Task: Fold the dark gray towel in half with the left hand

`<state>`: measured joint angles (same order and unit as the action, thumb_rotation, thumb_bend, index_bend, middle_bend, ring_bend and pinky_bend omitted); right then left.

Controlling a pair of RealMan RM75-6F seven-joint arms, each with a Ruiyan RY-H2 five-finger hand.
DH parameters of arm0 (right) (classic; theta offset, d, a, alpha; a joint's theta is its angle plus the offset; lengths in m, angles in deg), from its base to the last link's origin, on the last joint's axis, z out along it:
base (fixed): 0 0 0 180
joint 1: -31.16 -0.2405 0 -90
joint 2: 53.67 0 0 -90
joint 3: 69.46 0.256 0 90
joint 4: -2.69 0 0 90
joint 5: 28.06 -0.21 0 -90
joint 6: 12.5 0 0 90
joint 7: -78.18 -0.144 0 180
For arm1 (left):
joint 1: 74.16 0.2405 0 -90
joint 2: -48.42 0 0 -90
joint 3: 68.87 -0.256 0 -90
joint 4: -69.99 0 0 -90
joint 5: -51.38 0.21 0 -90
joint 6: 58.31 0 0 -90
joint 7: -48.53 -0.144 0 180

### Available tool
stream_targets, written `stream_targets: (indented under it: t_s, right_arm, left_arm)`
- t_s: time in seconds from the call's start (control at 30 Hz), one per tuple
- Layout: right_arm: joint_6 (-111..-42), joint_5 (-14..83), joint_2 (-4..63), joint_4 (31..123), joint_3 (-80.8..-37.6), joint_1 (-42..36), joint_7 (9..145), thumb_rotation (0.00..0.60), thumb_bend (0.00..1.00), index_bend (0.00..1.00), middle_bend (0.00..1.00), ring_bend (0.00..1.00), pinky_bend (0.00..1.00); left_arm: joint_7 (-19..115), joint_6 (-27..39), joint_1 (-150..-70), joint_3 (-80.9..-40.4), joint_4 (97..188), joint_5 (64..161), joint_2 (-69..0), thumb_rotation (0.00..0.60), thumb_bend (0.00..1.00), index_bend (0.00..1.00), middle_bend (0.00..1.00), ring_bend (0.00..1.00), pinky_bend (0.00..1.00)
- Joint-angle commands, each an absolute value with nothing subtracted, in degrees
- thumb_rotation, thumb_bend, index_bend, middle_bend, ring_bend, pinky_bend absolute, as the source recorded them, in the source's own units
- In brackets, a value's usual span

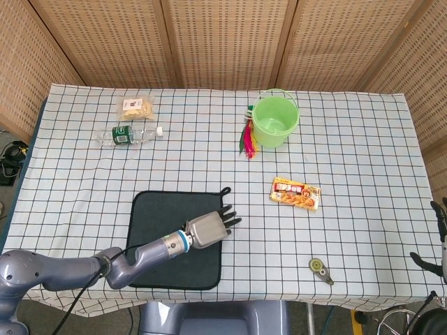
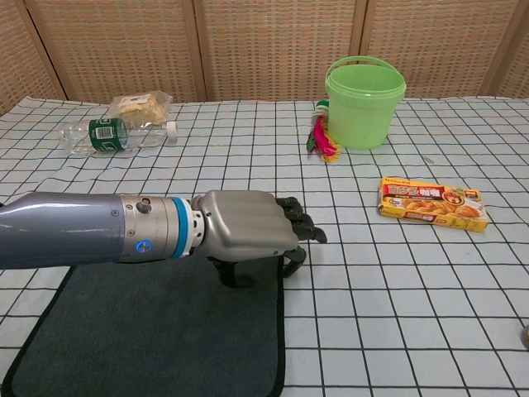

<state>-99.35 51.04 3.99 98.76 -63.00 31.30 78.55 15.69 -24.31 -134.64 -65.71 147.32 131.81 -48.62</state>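
At the near edge of the checked tablecloth (image 1: 349, 160), I hold the left hand (image 2: 248, 231) low over the right-hand border of the dark gray towel (image 1: 164, 223), which lies flat and unfolded on the table just in front of the robot, its small hanging loop (image 1: 225, 190) poking out at the far right corner. In the chest view the dark fingers (image 2: 302, 227) curl downward past the towel's right edge, with what looks like the thumb reaching down towards the cloth beneath the palm; whether any fabric is actually pinched I cannot tell from either view, since the palm hides the contact. The towel looks thin, soft and light, with a stitched hem, so I judge it will drape and slide rather than hold a crease, and may drag across the smooth tablecloth if pulled sideways. The best hold, to my eye, is the hem at the middle of this right edge or the near right corner, lifted and carried over to the left edge. The right hand (image 1: 440, 241) sits at the far right of the head view, off the table edge, fingers apart and holding nothing. A green bucket (image 1: 275, 120), a boxed snack (image 1: 296, 193), a water bottle (image 1: 129, 134) and a bag of snacks (image 1: 135, 107) lie well apart from the towel.
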Motion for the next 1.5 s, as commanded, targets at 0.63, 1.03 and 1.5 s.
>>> stream_targets:
  t_s: [0.63, 1.03, 1.5]
  right_arm:
    - [-99.89, 51.53, 3.83, 98.91, -63.06, 31.54, 78.12, 0.6, 0.0, 0.0, 0.0, 0.0, 0.0]
    - [-99.78, 51.71, 3.75, 98.98, -63.18, 31.53, 77.98, 0.6, 0.0, 0.0, 0.0, 0.0, 0.0]
    - [-100.22, 52.23, 3.53, 99.34, -63.38, 31.78, 77.8, 0.6, 0.0, 0.0, 0.0, 0.0, 0.0]
  left_arm:
    - [14.45, -22.12, -134.91, -66.81, 148.05, 130.28, -48.38, 0.6, 0.41, 0.53, 0.0, 0.0, 0.0]
    - [15.65, -20.35, -134.53, -67.3, 148.26, 130.7, -47.95, 0.6, 0.43, 0.67, 0.0, 0.0, 0.0]
    - [23.51, -12.2, -129.5, -72.15, 153.4, 137.99, -39.35, 0.6, 0.45, 0.68, 0.0, 0.0, 0.0]
